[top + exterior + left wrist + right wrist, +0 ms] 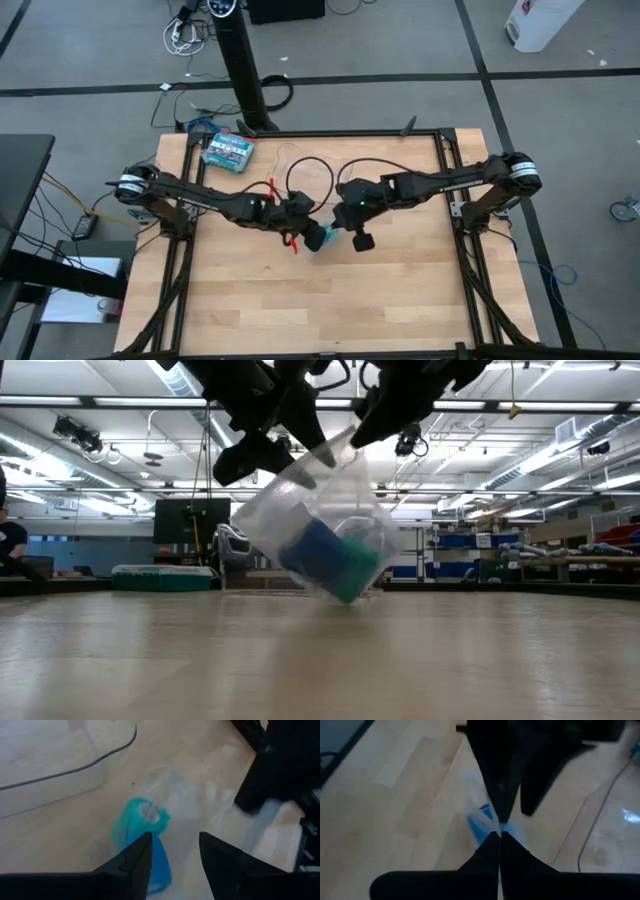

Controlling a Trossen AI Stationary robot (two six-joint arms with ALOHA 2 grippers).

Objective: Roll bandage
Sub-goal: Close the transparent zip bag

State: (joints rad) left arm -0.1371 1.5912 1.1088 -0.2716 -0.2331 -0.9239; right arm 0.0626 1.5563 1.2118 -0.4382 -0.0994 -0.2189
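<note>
A clear plastic bag (320,510) hangs tilted over the middle of the table. Inside it sit a small blue roll (315,550) and a teal-green roll (360,565). My right gripper (499,834) is shut on the bag's top. My left gripper (175,852) stands open at the bag's upper left side (275,470). The teal-green roll (142,817) and the blue roll (160,865) show just beyond its fingers. From above, both grippers (300,235) (345,232) meet over the bag (325,240). My right gripper pinches the bag's clear top edge (487,817) between its two fingers, slanting down from the table's right. The bag hangs below the fingers, tilted, with both rolls sunk into its lower corner (345,595), at or just above the table. My left gripper: whether its parted fingers touch the clear plastic cannot be told.
A green-and-white printed box (228,150) lies at the far left corner and also shows in the low view (160,575). Black cables (310,175) loop across the far middle of the table. The near half of the wooden top (330,310) lies bare.
</note>
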